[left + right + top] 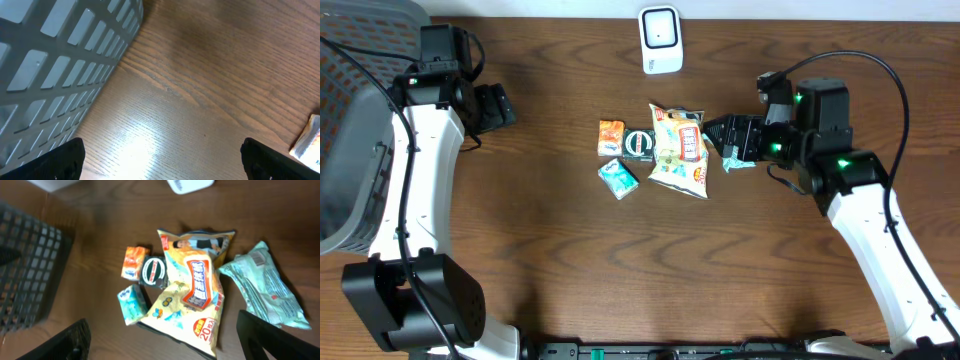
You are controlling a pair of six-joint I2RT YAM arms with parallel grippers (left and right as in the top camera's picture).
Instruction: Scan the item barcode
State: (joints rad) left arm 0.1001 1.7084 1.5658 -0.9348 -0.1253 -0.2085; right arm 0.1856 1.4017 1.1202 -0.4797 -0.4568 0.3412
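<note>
A grey basket [350,130] sits at the far left of the brown table [540,260]. The left arm [425,170] stands next to it. The left gripper [498,108] is close to the basket and well apart from the snacks. It is wide open and holds nothing. Its own camera shows its two black fingertips [57,161] far apart, with bare wood between them and the basket wall on the left.

In the middle of the table is a little bunch of snacks. An orange pack [610,137] lies on the left. A teal pack [618,178] lies just beside it, nearer the front edge. A dark pack [640,145] with a white ring on it is right next to the orange pack. A big yellow bag [680,150] lies flat and touches the dark pack.

A white scanner [660,40] stands at the back edge of the table, well apart from the snacks.

Just right of the yellow bag lies a green pack [740,160], flat on the wood, with a white label at one end. The label is too small to read.

The right gripper [720,133] hangs over the spot where the yellow bag and the green pack meet. It is open and has nothing in it. Its camera shows its fingers [65,342] wide apart above the snacks. The right arm [880,230] reaches in from the right side.
</note>
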